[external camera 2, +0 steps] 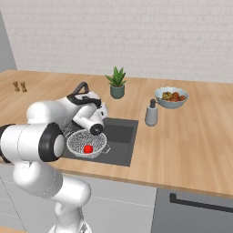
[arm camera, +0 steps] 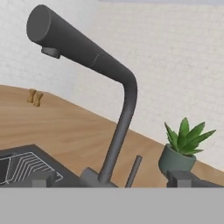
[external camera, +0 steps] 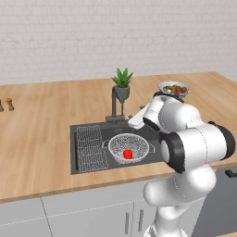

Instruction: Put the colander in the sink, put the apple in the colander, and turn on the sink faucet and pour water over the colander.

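The colander point(external camera: 128, 146) sits in the sink point(external camera: 75, 163) just right of the wire rack, and the apple point(external camera: 127, 153) lies inside it. From the right the apple point(external camera 2: 88, 149) shows red through the colander point(external camera 2: 86, 142) mesh. Behind the basin rises the sink faucet point(external camera: 115, 99). My gripper point(arm camera: 111, 179) is open and faces the faucet point(arm camera: 119, 127) from close by. Its two fingertips point(arm camera: 43, 178) stand wide on either side of the faucet's base and thin lever point(arm camera: 134, 170). Nothing is held. No water is seen at the spout.
A potted plant point(external camera: 122, 83) stands right behind the faucet. A white fruit bowl point(external camera: 173, 88) is at the back right, and a soap dispenser point(external camera 2: 151, 113) right of the sink. A wire rack point(external camera: 91, 148) fills the sink's left side. Two small shakers point(external camera: 5, 105) stand far left.
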Robot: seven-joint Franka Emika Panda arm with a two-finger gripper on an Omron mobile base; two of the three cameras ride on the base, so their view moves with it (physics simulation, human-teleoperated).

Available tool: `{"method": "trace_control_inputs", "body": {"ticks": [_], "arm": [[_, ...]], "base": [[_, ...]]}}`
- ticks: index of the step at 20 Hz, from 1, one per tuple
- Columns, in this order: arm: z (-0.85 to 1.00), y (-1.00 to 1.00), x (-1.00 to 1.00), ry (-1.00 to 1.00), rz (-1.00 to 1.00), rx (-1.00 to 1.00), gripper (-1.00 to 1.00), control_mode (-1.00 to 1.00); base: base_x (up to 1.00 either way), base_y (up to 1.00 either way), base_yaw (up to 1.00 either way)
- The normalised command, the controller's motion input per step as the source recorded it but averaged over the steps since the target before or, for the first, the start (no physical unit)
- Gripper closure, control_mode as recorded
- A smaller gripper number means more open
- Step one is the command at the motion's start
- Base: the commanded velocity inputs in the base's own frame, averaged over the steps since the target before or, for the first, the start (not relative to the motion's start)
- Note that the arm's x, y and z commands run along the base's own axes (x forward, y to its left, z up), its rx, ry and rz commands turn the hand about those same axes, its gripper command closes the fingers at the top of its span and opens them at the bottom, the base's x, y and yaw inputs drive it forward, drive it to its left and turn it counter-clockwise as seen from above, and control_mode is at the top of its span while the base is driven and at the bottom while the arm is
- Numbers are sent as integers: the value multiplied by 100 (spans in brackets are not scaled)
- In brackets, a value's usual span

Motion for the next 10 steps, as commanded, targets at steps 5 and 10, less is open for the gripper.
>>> {"method": "trace_control_inputs", "body": {"ticks": [5, 10], "arm": [[6, -15, 9, 0, 6, 0, -100, -100], [-14, -8, 2, -3, 12, 0, -100, -100]], "base": [[0, 0, 0], [0, 0, 0]]}}
